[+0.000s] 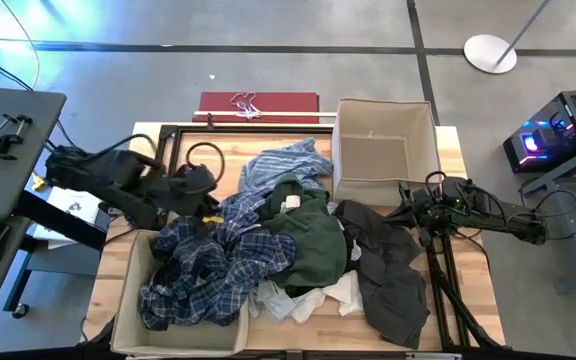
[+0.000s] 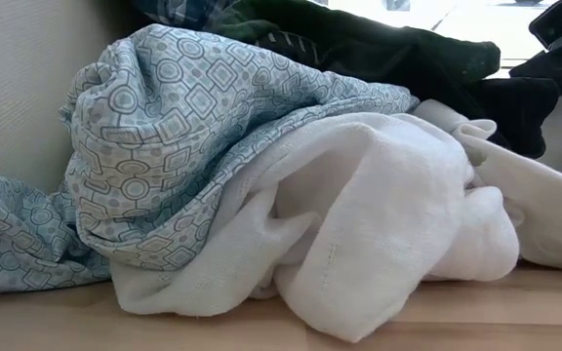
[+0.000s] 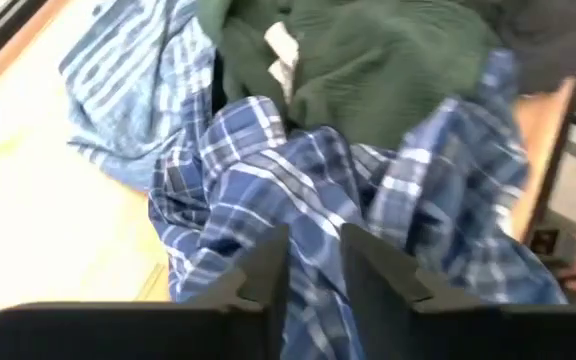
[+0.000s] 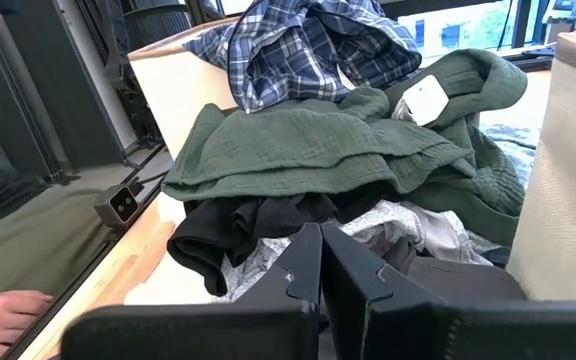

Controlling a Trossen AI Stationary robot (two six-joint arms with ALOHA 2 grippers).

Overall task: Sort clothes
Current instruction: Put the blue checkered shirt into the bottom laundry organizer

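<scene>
A: High view: straight down on the whole surface (image 1: 473,300) and both arms. Low view: level with the wood, very near a white piece (image 2: 379,224).

B: Wrist views: each looks past its own tool, close on the pile. All four views share the green top (image 1: 313,235) and plaid shirt (image 3: 298,200).
</scene>
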